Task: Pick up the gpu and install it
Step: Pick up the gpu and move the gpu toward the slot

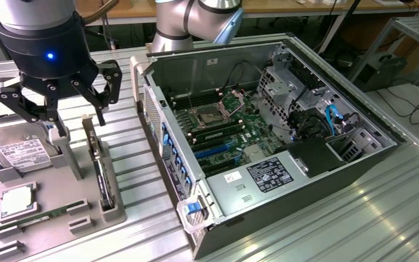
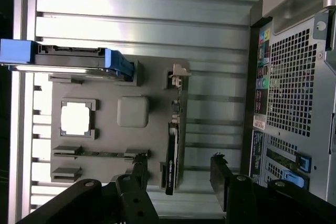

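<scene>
The released gripper [image 1: 75, 117] is hovering over the upright gpu [image 1: 102, 169]; centring squarely astride its thin edge is looking key to gripping firmly.

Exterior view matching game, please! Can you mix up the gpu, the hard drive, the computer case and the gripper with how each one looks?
Things:
1. gpu
2. hard drive
3. computer case
4. gripper

Looks:
A. side open, on the exterior view's right
B. jaws open, holding nothing
C. thin card standing on edge in the grey holder
D. silver box with a white label

Pairs: 1-C, 2-D, 3-A, 4-B
</scene>
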`<state>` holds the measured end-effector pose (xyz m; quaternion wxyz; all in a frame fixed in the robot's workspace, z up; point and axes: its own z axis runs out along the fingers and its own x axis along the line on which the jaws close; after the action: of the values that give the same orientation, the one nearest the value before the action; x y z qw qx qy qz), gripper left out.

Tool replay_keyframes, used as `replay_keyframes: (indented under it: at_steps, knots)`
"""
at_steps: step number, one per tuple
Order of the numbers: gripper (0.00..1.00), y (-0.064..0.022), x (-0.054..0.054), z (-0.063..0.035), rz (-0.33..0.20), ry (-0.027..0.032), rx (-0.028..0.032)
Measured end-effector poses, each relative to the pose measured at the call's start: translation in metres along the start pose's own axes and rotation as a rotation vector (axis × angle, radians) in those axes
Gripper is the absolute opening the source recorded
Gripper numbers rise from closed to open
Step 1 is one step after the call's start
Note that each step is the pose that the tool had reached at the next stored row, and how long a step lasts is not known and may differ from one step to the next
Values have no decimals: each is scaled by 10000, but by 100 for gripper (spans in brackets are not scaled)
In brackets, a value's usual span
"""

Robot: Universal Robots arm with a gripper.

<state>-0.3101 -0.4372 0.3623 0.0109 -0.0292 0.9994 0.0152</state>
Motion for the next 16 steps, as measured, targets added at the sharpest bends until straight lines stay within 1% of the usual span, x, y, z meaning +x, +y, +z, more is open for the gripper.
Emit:
replay_keyframes:
  at_steps: [16]
  knots:
    - [60,-14,3,114,18,-1,0]
